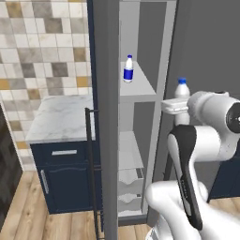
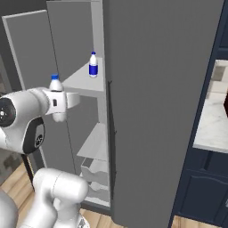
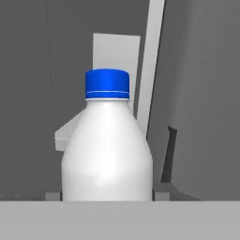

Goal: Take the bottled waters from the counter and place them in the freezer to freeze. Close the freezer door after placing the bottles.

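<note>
My gripper [image 1: 180, 111] is shut on the plain whitish bottled water [image 1: 182, 90], holding it upright in front of the open freezer [image 1: 140, 122]. In the hand view this bottle [image 3: 108, 154] stands close up, with a fingertip [image 3: 169, 157] at each side. The other bottled water [image 1: 128, 69], with a dark-blue label, stands on an upper freezer shelf [image 1: 138, 88]. From the right the held bottle [image 2: 55, 83] and gripper [image 2: 58, 106] hang left of that shelf [image 2: 80, 82], below the labelled bottle [image 2: 93, 65]. The freezer door [image 1: 107, 122] stands open. The marble counter [image 1: 61, 119] lies to the left.
The door's black bar handle [image 1: 91, 164] juts toward the navy cabinet [image 1: 65, 178]. White drawers [image 1: 129, 187] fill the freezer's bottom. A wide dark grey panel [image 2: 160, 111] closes off the right side. A lower shelf [image 2: 95, 142] is bare.
</note>
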### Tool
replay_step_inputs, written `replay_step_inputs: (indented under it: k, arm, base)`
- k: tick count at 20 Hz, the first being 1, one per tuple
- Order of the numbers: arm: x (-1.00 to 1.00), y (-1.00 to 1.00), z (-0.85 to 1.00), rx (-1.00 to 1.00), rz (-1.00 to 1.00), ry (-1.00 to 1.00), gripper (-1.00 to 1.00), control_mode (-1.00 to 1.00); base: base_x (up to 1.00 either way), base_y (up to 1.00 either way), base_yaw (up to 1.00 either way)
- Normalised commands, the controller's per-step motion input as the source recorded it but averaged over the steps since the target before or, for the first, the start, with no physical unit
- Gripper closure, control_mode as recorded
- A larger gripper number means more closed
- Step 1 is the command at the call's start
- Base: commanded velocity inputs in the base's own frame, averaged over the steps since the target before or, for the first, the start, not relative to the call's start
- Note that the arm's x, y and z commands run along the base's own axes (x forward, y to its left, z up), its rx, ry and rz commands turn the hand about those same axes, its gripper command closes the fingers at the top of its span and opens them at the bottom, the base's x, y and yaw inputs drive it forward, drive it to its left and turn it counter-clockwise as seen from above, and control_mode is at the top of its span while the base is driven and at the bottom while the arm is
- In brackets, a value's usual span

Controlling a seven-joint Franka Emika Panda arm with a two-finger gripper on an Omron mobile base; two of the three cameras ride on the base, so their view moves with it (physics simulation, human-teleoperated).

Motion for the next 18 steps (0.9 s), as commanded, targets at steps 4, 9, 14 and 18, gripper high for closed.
replay_step_inputs:
  k: [4, 9, 14, 18]
  arm:
    - [0.34, 0.01, 0.0, 0.0, 0.0, -0.19, 1.0, -1.0]
    - [0.4, 0.15, 0.0, 0.0, 0.07, -0.07, 1.0, -1.0]
    - [0.3, 0.12, 0.0, 0.0, 0.08, 0.0, 1.0, -1.0]
    - [0.22, 0.16, 0.0, 0.0, 0.08, 0.0, 1.0, -1.0]
  base:
    - [0.0, 0.0, 0.0]
    - [0.0, 0.0, 0.0]
    - [0.0, 0.0, 0.0]
    - [0.0, 0.0, 0.0]
